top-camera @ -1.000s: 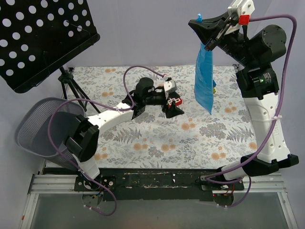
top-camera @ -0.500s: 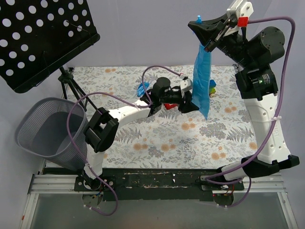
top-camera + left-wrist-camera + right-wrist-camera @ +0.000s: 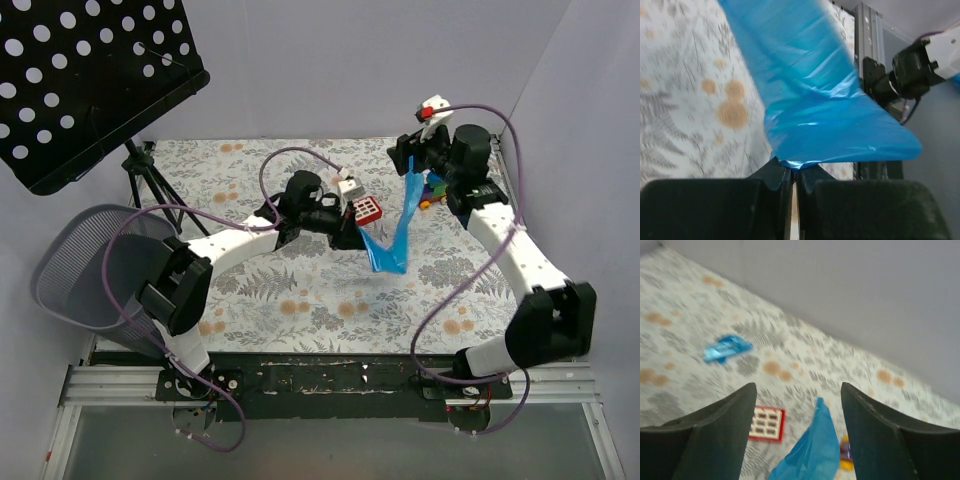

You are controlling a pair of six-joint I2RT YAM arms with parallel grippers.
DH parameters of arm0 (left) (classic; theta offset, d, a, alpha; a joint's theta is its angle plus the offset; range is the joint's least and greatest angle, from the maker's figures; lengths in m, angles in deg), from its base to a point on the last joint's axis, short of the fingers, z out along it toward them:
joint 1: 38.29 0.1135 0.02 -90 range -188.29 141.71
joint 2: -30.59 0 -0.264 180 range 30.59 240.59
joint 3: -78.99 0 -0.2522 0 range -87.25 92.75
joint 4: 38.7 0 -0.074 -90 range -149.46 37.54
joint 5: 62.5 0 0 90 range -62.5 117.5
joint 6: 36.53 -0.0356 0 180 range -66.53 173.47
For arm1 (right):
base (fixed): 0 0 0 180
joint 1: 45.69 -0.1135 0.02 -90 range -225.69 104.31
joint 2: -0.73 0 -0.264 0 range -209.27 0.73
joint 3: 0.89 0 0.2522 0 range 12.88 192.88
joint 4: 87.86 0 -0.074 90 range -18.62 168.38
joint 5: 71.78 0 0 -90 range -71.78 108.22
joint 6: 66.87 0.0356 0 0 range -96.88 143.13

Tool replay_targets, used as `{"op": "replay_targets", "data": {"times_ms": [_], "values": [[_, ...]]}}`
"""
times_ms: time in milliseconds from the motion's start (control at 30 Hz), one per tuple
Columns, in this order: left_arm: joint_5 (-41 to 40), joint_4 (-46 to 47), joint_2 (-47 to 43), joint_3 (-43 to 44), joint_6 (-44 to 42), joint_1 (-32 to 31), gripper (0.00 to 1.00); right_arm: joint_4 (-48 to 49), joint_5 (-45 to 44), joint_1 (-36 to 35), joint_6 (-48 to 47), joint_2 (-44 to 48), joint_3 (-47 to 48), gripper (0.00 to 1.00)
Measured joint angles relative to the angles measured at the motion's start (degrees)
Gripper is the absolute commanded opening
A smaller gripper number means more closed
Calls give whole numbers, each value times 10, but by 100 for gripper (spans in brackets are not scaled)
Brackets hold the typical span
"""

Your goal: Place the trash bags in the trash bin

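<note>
No readable text, labels or numbers anywhere.

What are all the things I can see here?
tablecloth: one, pale with flowers, spread under everything
trash bag: one, bright blue, over the tablecloth's middle
trash bin: one, dark grey mesh, left of the tablecloth
music stand: one, black with holes, far left
toy block: one, red, next to the trash bag
toy-brick car: one, many colours, far right on the tablecloth
small blue piece: one, blue, on the tablecloth
left gripper: one, black, shut on the trash bag
right gripper: one, black, open above the trash bag's top
</note>
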Motion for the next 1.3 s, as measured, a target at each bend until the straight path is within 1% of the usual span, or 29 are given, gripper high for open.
{"op": "replay_targets", "data": {"times_ms": [100, 200, 267, 333, 400, 467, 533, 600, 700, 767, 800, 833, 933, 967, 1000, 1067, 1133, 1200, 1300], "values": [[52, -56, -4, -31, 10, 37, 0, -31, -45, 13, 1, -78, 0, 84], [106, -107, 6, -59, 19, 74, 0, -69, -71, 18, -16, -99, 0, 85], [132, -154, 13, -60, 14, 90, 0, -98, -79, 18, -37, -78, 18, 83], [143, -175, 14, -56, 8, 90, 0, -104, -69, 18, -43, -62, 24, 81], [160, -199, 17, -47, 4, 92, 0, -129, -19, 19, -61, -13, 26, 79], [176, -212, 17, -46, 6, 94, 0, -152, 53, 21, -91, 52, 18, 78], [191, -225, 17, -42, 14, 103, 0, -180, 119, 12, -138, 123, -1, 77], [207, -257, 21, -23, 15, 115, 0, -220, 164, -19, -212, 185, -27, 77], [237, -360, 72, 75, -17, 128, 0, -267, 197, -74, -314, 242, -72, 77], [267, -432, 131, 154, -51, 135, 0, -303, 205, -100, -393, 256, -102, 77], [278, -451, 150, 169, -57, 137, 0, -316, 204, -108, -419, 258, -110, 77], [289, -466, 163, 171, -59, 139, 0, -334, 200, -119, -465, 254, -123, 78], [314, -495, 182, 156, -34, 142, 0, -350, 191, -150, -541, 251, -153, 79], [321, -480, 182, 146, -9, 142, 0, -352, 188, -160, -565, 254, -165, 79], [331, -435, 177, 125, 44, 142, 0, -353, 186, -168, -583, 256, -175, 79], [342, -290, 161, 57, 216, 139, 0, -353, 181, -191, -629, 259, -191, 79], [346, -181, 155, 2, 353, 137, 0, -353, 179, -209, -662, 259, -198, 79], [346, -107, 155, -29, 445, 135, 0, -353, 180, -226, -685, 257, -199, 79], [349, -36, 152, -34, 527, 132, 0, -356, 184, -246, -700, 245, -198, 78]]}}
